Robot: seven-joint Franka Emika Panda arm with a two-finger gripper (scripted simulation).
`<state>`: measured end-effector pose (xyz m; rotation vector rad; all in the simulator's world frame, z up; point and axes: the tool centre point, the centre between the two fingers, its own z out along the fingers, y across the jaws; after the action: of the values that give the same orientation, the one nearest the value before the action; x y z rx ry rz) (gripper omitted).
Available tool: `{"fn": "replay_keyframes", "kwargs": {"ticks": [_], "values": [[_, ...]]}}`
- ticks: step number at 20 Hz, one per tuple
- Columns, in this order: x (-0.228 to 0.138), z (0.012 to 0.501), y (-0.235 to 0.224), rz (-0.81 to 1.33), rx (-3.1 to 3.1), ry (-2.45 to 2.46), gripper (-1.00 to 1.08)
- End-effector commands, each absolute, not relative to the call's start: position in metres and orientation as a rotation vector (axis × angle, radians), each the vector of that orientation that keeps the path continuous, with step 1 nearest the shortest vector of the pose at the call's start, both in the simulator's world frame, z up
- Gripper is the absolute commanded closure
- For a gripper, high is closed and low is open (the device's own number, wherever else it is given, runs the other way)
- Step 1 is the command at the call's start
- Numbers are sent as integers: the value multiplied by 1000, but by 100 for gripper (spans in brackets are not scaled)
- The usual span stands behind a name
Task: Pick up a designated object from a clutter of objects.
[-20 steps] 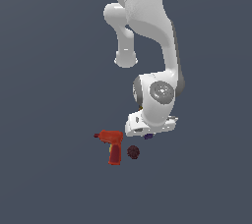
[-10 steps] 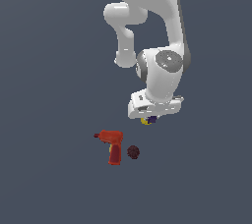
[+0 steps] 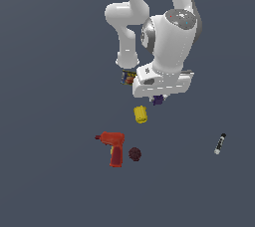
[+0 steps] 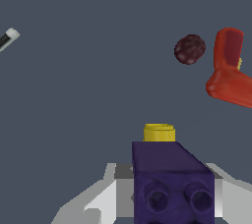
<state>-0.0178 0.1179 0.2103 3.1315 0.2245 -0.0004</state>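
The dark purple block (image 4: 172, 181) is held between my gripper's fingers (image 4: 106, 196), lifted well above the floor. In the exterior view the purple block (image 3: 158, 100) peeks out under my gripper (image 3: 159, 96), which is shut on it. The yellow cylinder (image 3: 140, 114) lies on the floor below; in the wrist view the yellow cylinder (image 4: 159, 132) shows just beyond the block. The red power drill (image 3: 112, 146) and the dark red spiky ball (image 3: 134, 154) lie further toward the exterior view's left.
A black-and-white marker (image 3: 219, 144) lies at the exterior view's right, also in the wrist view (image 4: 8, 38). A green-yellow can (image 3: 128, 77) stands partly hidden behind the arm. Drill (image 4: 230, 70) and spiky ball (image 4: 189, 49) show in the wrist view.
My gripper has risen with the purple block, away from the floor near the spiky ball, uncovering the yellow cylinder. The drill and ball have not moved.
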Motion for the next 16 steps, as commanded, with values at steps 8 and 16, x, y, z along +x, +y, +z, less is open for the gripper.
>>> {"fn": "replay_keyframes", "kwargs": {"ticks": [8,16], "values": [[-64,290,129,0,3132,225,108],[-91,341,137,0,3133,225,108]]}}
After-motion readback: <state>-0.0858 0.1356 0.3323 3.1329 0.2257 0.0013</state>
